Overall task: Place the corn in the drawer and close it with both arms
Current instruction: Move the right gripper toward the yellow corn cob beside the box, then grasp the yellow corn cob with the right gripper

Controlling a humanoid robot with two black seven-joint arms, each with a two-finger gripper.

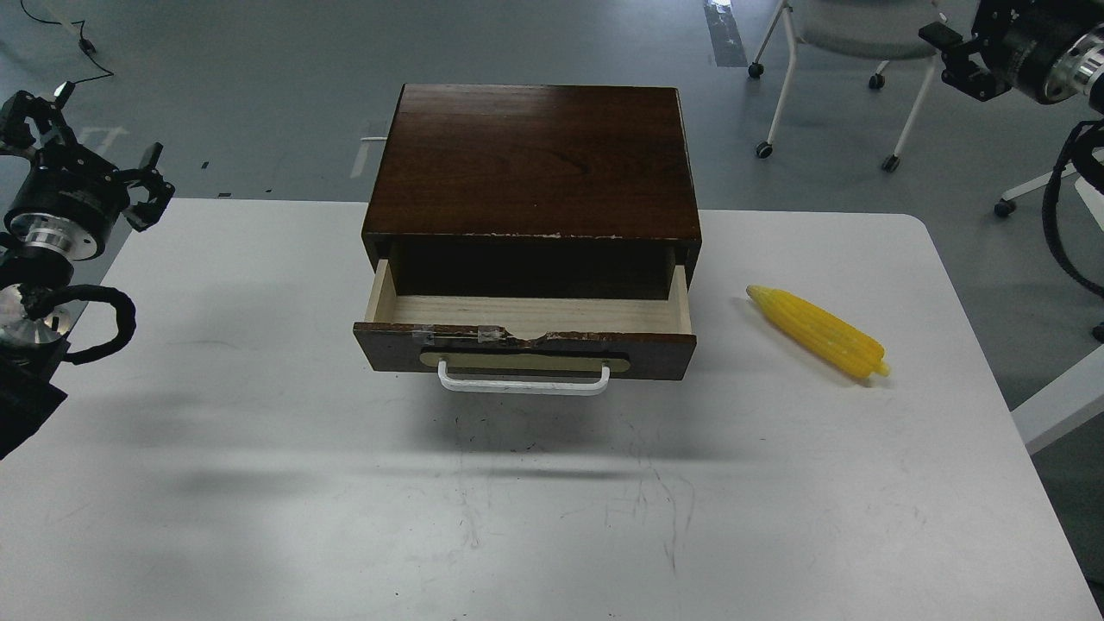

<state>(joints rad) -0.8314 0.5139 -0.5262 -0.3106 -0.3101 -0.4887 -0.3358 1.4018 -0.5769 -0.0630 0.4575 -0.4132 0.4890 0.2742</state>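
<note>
The yellow corn [819, 334] lies on the white table [259, 483], to the right of the drawer, thin end pointing back-left. The dark brown drawer [526, 345] is pulled partly out of its cabinet [535, 159]. Its pale wood inside is bare and its white bar handle [522, 385] faces me. My left gripper [90, 147] hangs over the table's far left corner, fingers spread apart with nothing between them. My right gripper [957, 59] is high at the top right, beyond the table and far from the corn. It is partly cut off by the frame's top edge.
A wheeled chair [862, 34] stands on the grey floor behind the table's right side. Black cables loop from both arms at the left and right edges. A white bar [1061, 405] sits beside the table's right edge.
</note>
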